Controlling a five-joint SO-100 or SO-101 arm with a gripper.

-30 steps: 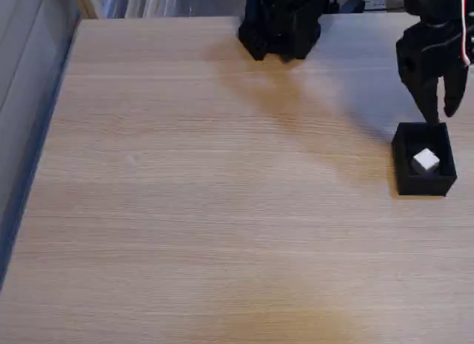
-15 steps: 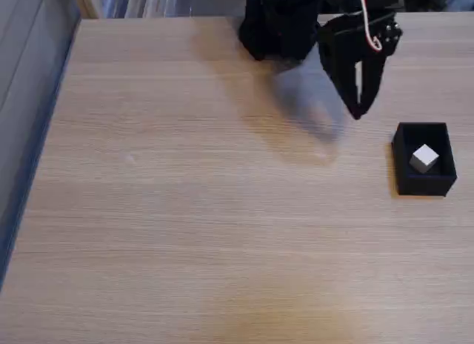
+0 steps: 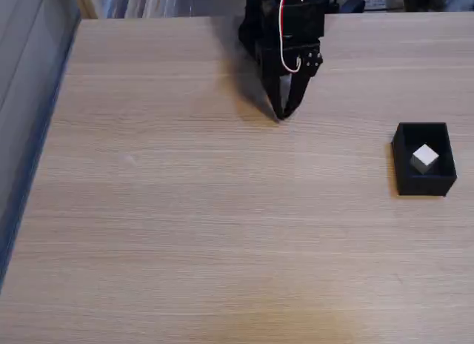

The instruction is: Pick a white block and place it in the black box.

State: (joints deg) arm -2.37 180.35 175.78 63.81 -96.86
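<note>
Fixed view: your arm sits folded at the top centre, black links stacked, a red-and-white wire looping down its front. Your tool points down at a slant toward the camera side, fingers drawn together at the tips, nothing between them, tip low.

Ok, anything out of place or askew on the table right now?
Nothing stands out. The block sits inside the box, turned a bit against its walls. The gripper hangs closed and empty by the arm's base, well left of the box in the fixed view.
</note>
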